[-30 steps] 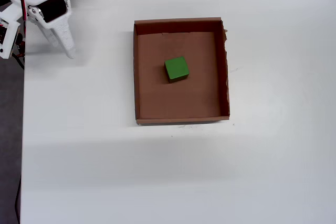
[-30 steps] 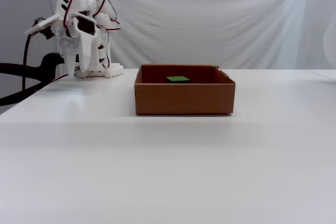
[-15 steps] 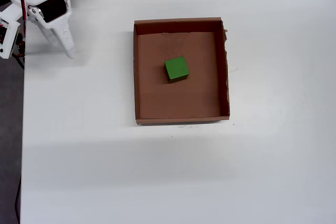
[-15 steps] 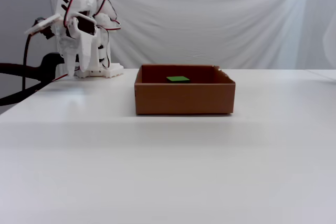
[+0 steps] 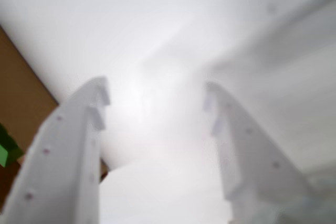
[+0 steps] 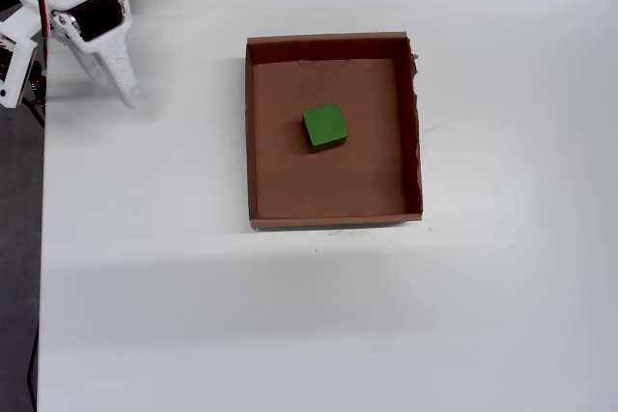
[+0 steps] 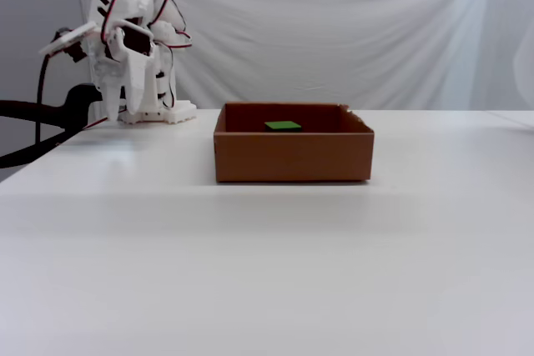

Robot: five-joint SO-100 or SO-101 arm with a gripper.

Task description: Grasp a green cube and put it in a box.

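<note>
The green cube (image 6: 325, 127) sits near the middle of the box (image 6: 253, 142), so the task appears complete; nothing more seems required than parking. The arm stands folded at the table's (image 6: 290, 315) far left, well apart from the box, its gripper (image 5: 155, 100) pointing down, jaws apart and, though blurred, seemingly empty.

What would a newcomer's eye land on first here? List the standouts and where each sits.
First, the green cube, lying near the middle of the brown box in the overhead view. The box stands alone on the white table. Then the white arm at the top left, its end effector open and empty, apart from the box.
</note>
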